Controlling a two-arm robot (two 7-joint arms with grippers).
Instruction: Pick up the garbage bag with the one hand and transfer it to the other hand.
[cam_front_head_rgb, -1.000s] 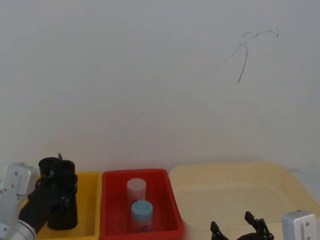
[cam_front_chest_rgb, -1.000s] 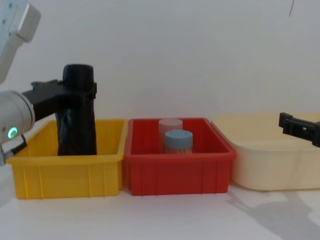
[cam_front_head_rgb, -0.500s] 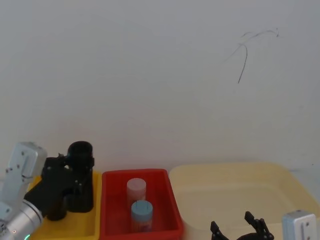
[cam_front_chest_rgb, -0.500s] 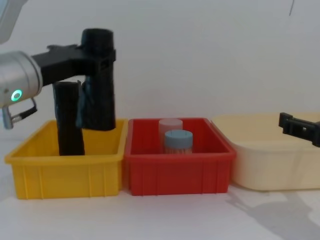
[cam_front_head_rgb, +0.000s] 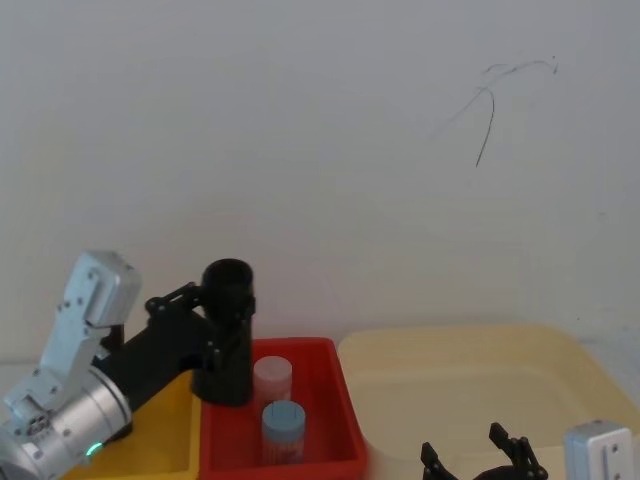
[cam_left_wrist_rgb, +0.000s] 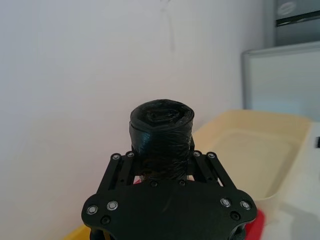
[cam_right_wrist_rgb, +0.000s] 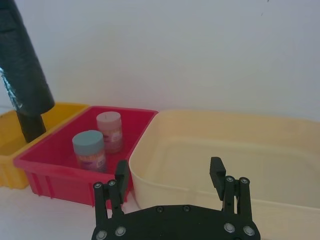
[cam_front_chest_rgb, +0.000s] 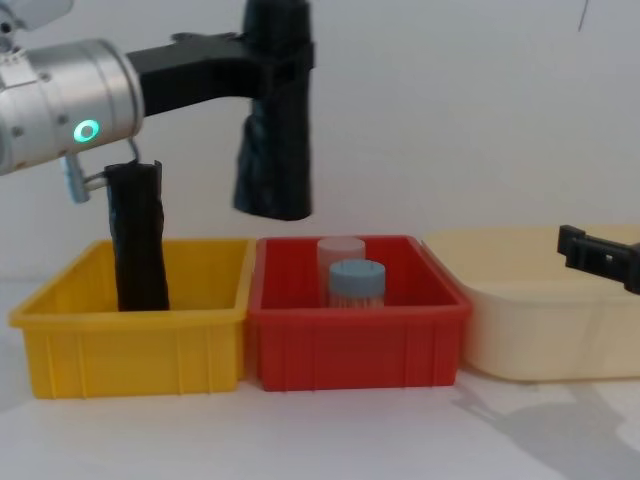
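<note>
Half done imo: left end effector (cam_front_chest_rgb: 285, 68) clamped on garbage bag (cam_front_chest_rgb: 272, 160), upright in mid-air above red bin (cam_front_chest_rgb: 355, 350) twds worktop (cam_front_chest_rgb: 350, 440) left edge; right end effector (cam_right_wrist_rgb: 169, 164) open & empty, handoff not done yet.

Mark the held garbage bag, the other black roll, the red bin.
garbage bag (cam_front_chest_rgb: 275, 150): chest view, middle of the roll.
other black roll (cam_front_chest_rgb: 138, 240): chest view, mid-body.
red bin (cam_front_chest_rgb: 355, 350): chest view, front wall.

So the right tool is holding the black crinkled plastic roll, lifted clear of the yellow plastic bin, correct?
No, it's the left tool holding the black crinkled plastic roll, lifted clear of the yellow plastic bin; the chest view shows it. The right tool sits open, empty.
</note>
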